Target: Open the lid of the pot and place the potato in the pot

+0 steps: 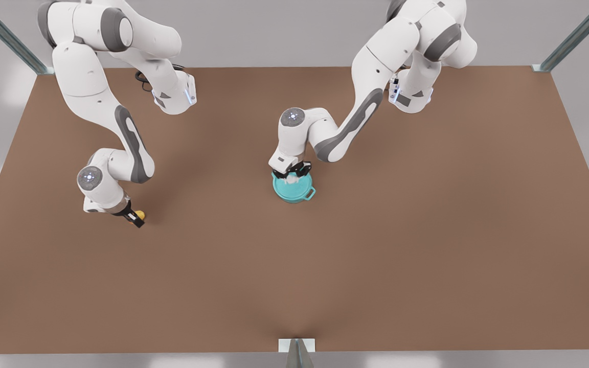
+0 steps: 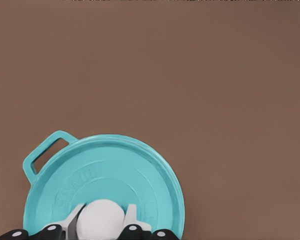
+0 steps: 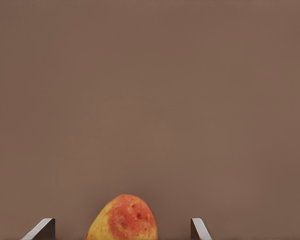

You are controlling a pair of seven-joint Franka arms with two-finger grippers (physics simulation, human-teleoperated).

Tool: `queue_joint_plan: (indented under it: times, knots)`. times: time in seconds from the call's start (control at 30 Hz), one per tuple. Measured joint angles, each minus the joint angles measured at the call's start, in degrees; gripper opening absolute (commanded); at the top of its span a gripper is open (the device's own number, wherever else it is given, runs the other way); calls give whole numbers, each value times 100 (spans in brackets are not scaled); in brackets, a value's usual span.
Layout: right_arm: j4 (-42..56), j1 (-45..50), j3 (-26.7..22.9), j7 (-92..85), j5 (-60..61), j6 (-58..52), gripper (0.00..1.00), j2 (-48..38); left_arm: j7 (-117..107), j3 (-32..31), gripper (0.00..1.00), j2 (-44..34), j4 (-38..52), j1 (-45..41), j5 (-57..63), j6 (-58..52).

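The left gripper [image 1: 291,175] is set down on the lid [image 2: 115,180], its fingers [image 2: 131,214] closed against the white knob [image 2: 100,219]; the lid lies on the pot [image 1: 294,190] at mid-table [image 1: 427,230]. The right gripper [image 1: 135,217] is spread wide around the potato [image 3: 122,219], its fingertips [image 3: 42,228] kept apart from it; the potato rests on the table, well to the front view's left of the pot.

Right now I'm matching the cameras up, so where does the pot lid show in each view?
Front view: the pot lid sits on the pot near the table's middle, under the left gripper.
Left wrist view: the lid fills the lower left, its white knob between the fingers.
Right wrist view: not in it; the potato is there.
Shared landmark: the brown table.
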Motion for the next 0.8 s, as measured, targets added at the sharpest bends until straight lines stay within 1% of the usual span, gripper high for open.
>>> queue_joint_plan:
  times: [0.07, 0.13, 0.2, 0.23, 0.27, 0.3, 0.37, 0.43, 0.47, 0.5, 0.53, 0.63, 0.67, 0.73, 0.77, 0.8]
  knots:
    - [3, 21, 8, 28, 0, 51, 100, 40, -53, 8, 39, -104, 56, 21, 6, -65]
    - [5, 28, 35, 57, 6, 99, 100, 69, -92, 16, 39, -174, 499, 179, -2, -282]
    - [3, 36, 45, 84, 10, 133, 98, 81, -74, 8, 39, -134, 932, 824, -58, -566]
    - [4, 41, 47, 97, 12, 146, 94, 82, -20, 8, 39, 3, 1036, 1303, -91, -664]
    - [1, 44, 48, 112, 13, 158, 87, 82, 61, 10, 39, 291, 1261, 1748, -117, -740]
    - [-1, 46, 48, 129, 13, 167, 84, 84, 147, 16, 39, 714, 1632, 2021, -135, -803]
    - [2, 47, 48, 160, 14, 182, 76, 82, 306, 36, 39, 1482, 2161, 2286, -141, -760]
    - [1, 47, 49, 187, 15, 191, 69, 78, 460, 44, 39, 1752, 2310, 2427, -137, -659]
    - [1, 47, 50, 198, 16, 194, 63, 79, 533, 45, 49, 1789, 2336, 2460, -136, -621]
    - [2, 47, 49, 209, 16, 197, 59, 78, 613, 45, 100, 1776, 2350, 2491, -139, -593]
    - [2, 47, 53, 218, 18, 199, 56, 77, 702, 30, 100, 1718, 2357, 2551, -145, -595]
    - [3, 47, 57, 238, 26, 210, 52, 78, 1047, 101, 100, 1562, 2361, 2660, -116, -789]
    - [4, 46, 57, 244, 28, 213, 52, 77, 1253, 36, 100, 1327, 2378, 2933, -182, -1044]
    - [3, 47, 58, 255, 32, 219, 51, 77, 1840, -230, 100, 486, 2783, 3978, -747, -2124]
    - [4, 47, 56, 260, 33, 218, 51, 73, 2123, -267, 100, -281, 2535, 4337, -1014, -2643]
    - [2, 47, 56, 265, 34, 217, 50, 69, 2402, -284, 100, -1358, 1484, 4734, -1354, -2862]
